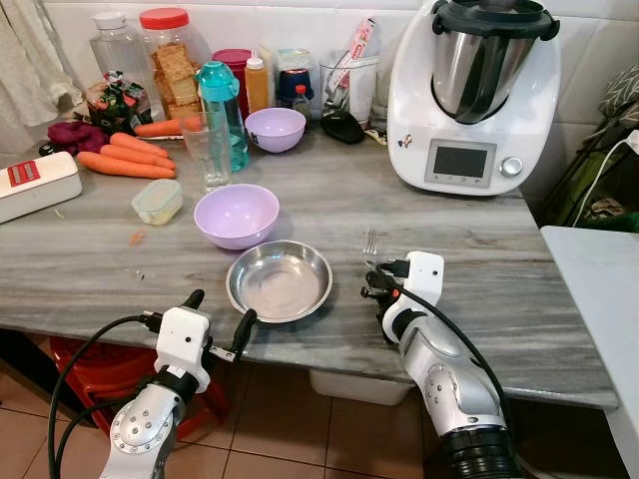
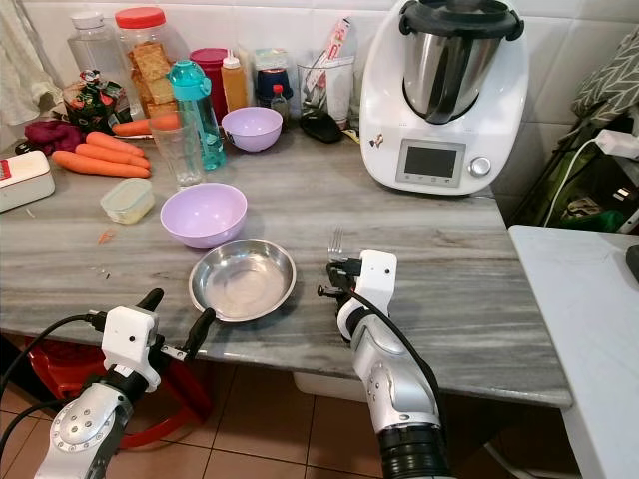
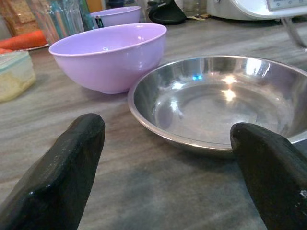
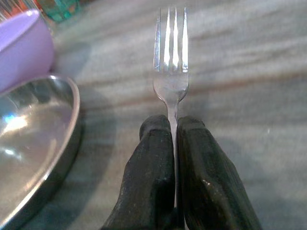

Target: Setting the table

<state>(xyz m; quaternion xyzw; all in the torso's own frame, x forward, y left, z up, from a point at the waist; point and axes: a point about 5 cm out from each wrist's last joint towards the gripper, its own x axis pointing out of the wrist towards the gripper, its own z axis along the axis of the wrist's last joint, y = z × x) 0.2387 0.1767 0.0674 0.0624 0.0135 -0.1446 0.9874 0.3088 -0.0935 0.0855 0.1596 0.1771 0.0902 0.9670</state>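
A steel plate [image 1: 280, 280] sits near the counter's front edge, with a lilac bowl [image 1: 237, 214] just behind it. My right gripper [image 1: 375, 269] is shut on a silver fork [image 4: 171, 62], holding it by the handle just right of the plate, tines pointing away over the counter. The fork tines [image 1: 369, 241] stick out beyond the wrist. My left gripper [image 1: 219, 321] is open at the counter's front edge, just left of the plate, with its fingers [image 3: 62, 177] spread wide and nothing between them.
A second lilac bowl [image 1: 275, 128], a glass [image 1: 207, 150], a teal bottle [image 1: 222, 105], carrots [image 1: 125, 160], jars and a small tub [image 1: 157, 201] crowd the back left. A white kitchen machine [image 1: 471, 95] stands back right. A white table [image 1: 599, 289] is at the right.
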